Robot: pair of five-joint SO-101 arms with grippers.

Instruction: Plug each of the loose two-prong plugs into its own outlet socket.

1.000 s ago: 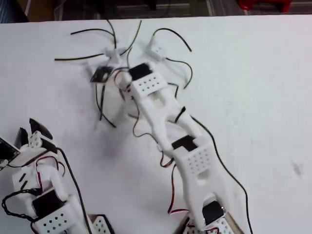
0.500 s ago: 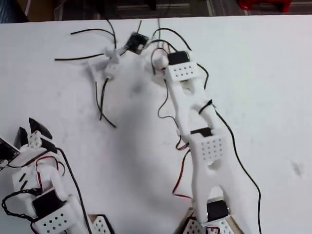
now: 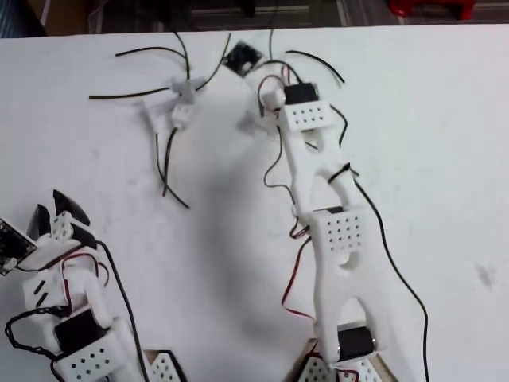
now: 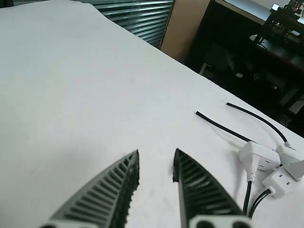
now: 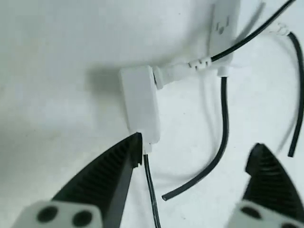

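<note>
White plugs and sockets (image 3: 181, 99) with short black cords lie bunched at the table's far left-centre. My right arm (image 3: 334, 231) stretches up the middle of the table, its wrist just right of that bunch. In the right wrist view my right gripper (image 5: 198, 147) is wide open above a white socket block (image 5: 140, 107). One fingertip is at the block's end. A corded plug (image 5: 175, 72) meets the block's other end, and a slotted socket (image 5: 222, 23) lies beyond. My left gripper (image 4: 154, 159) is open and holds nothing. Two white plugs (image 4: 259, 156) lie off to its side.
Loose black cord ends (image 3: 171, 179) trail toward the table's middle from the bunch. More cords (image 3: 318, 62) loop near the far edge (image 3: 398, 28). My left arm (image 3: 71, 318) sits at the near left corner. Bare white tabletop (image 3: 445, 159) spreads to the right.
My right arm has swung to the right, from over the bunch of plugs toward the far middle of the table. The left gripper has shifted only slightly.
</note>
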